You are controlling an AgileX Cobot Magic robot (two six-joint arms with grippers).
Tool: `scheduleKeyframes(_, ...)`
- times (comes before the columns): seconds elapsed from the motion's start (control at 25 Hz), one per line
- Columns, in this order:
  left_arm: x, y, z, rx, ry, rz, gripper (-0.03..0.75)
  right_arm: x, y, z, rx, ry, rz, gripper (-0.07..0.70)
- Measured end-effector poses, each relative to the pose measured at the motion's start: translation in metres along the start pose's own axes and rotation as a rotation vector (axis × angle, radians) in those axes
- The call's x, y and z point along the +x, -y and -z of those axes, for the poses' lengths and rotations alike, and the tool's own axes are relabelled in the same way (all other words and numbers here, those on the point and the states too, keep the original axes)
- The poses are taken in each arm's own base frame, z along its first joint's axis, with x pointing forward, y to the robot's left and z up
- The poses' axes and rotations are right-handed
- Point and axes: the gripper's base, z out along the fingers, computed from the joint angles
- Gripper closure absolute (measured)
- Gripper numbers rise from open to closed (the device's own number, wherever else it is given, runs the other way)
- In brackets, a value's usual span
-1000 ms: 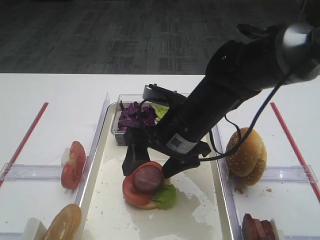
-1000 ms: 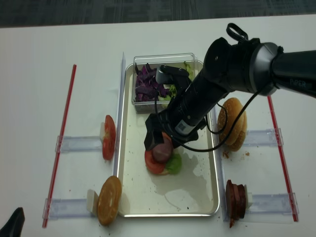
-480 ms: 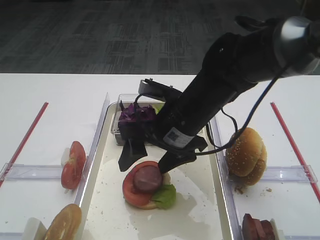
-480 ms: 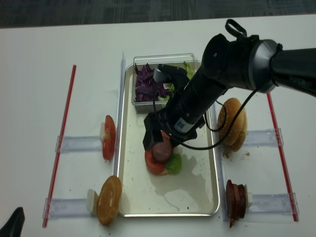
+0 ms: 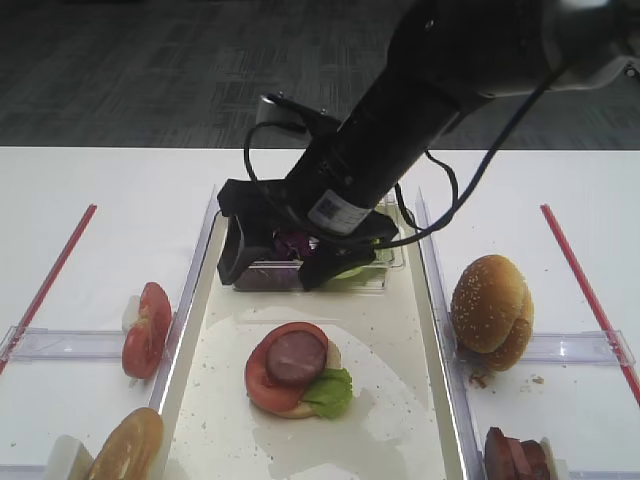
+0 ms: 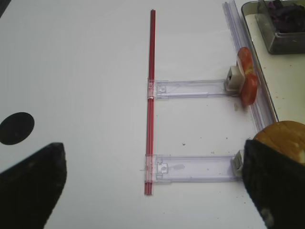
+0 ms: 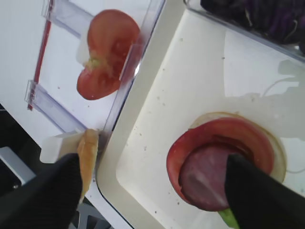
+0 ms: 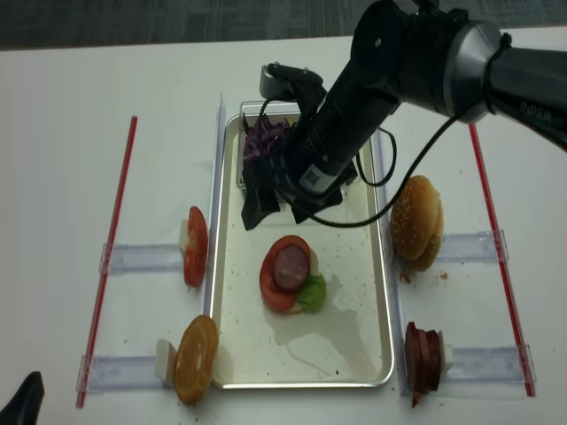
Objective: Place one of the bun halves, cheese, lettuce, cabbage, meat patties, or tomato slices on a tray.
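Lying flat atop tomato slice (image 5: 262, 370), meat patty (image 5: 296, 357); tray (image 8: 354, 354) long axis front-to-back.

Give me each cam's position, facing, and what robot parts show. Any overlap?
Exterior high: in front of the table, angled down at the tray; right arm and open right hand over it.
Realsense: overhead, straight down on the tray; right arm, right hand.
Right wrist: on the right arm, looking down at the meat patty on a tomato slice; dark fingers at bottom.
Left wrist: low over bare table left of the tray; left hand open.
All share the tomato slices in the left holder.
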Motion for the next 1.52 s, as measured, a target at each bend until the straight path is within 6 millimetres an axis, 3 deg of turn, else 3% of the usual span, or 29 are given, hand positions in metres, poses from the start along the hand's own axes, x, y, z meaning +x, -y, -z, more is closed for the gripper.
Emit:
scheduleKeyframes(0.36, 0.0, 0.0, 0.0, 0.0, 0.0, 0.0, 0.026, -0.009, -0.006, 0.012, 0.045, -0.009, 0.041, 0.006)
scheduleKeyframes(0.96, 0.0, 0.0, 0.0, 0.0, 0.0, 0.0, 0.026, -0.001, 0.022, 0.018, 0.358, -0.121, 0.135, 0.015)
scheduleKeyframes(1.52, 0.0, 0.0, 0.0, 0.0, 0.0, 0.0, 0.026, -0.001, 0.026, 0.022, 0.42, -0.141, 0.163, 0.025)
